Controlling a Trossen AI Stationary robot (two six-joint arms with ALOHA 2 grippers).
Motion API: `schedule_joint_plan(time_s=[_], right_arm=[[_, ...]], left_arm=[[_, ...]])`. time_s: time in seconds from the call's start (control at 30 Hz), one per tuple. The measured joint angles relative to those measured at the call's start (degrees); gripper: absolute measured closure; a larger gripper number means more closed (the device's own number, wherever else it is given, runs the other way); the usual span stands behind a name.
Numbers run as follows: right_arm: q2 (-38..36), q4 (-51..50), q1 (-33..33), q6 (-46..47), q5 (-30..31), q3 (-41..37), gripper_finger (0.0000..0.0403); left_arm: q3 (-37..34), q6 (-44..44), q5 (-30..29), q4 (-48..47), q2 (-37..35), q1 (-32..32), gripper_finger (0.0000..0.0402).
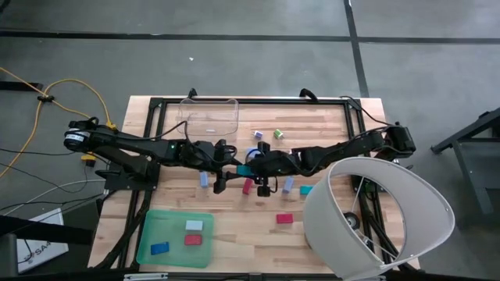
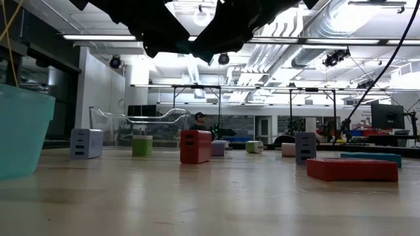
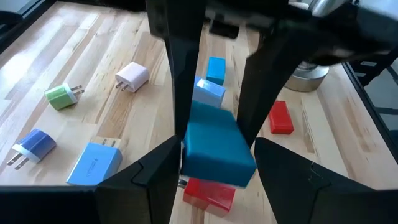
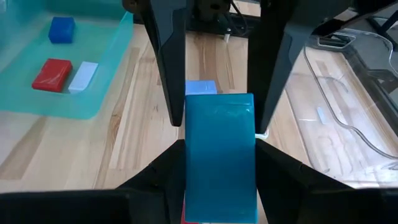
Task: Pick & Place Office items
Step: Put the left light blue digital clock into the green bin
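Note:
A teal block (image 1: 245, 170) hangs above the middle of the table between my two grippers, which face each other. My right gripper (image 4: 221, 180) comes from the right and is shut on it. My left gripper (image 3: 217, 168) comes from the left. It is open, and its fingers stand close on either side of the block's other end (image 3: 217, 146); I cannot tell whether they touch it. More office items lie on the wood: a red block (image 3: 208, 193) right under the teal one, a light blue block (image 1: 204, 179), green (image 3: 62, 96), white (image 3: 132, 76) and blue (image 3: 34, 144) plugs. My right gripper pinches the teal block's two long sides (image 4: 193, 174) between its two fingers, at the end nearer the table's right. The fingers come from the right, slanting a little downward, and lie along the block. The block is lifted clear of the table and sticks out past the fingertips.
The flat green tray (image 1: 148, 226) lies at the near left with a blue, a red and a light blue piece in it. The clear bin (image 1: 209, 117) stands at the far edge. A big white cylinder (image 1: 375, 218) fills the near right. Red (image 1: 284, 218) and teal (image 1: 305, 189) blocks lie beside it.

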Motion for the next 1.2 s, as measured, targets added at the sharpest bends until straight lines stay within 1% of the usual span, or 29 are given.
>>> schedule_joint_plan(time_s=[0.6, 0.77, 0.87, 1.03, 1.2], right_arm=[[-0.6, 0.7, 0.0, 0.2, -0.3, 0.0, 0.0255], [-0.6, 0.7, 0.0, 0.2, -0.5, 0.0, 0.0256], [-0.6, 0.8, 0.0, 0.3, -1.4, 0.0, 0.0256], [-0.6, 0.7, 0.0, 0.6, -1.7, 0.0, 0.0255], [-0.6, 0.7, 0.0, 0.6, -1.7, 0.0, 0.0255]], left_arm=[[0.0, 0.1, -0.9, 0.0, -0.1, -1.2, 0.0202], [0.0, 2.7, -0.8, -0.1, -0.1, -1.2, 0.0202], [0.0, 2.7, -0.8, -0.1, 0.0, -1.2, 0.0212], [0.0, 3.0, -0.9, -0.2, 0.0, -1.2, 0.0245], [0.0, 3.1, -0.8, -0.2, 0.0, -1.2, 0.0243]])
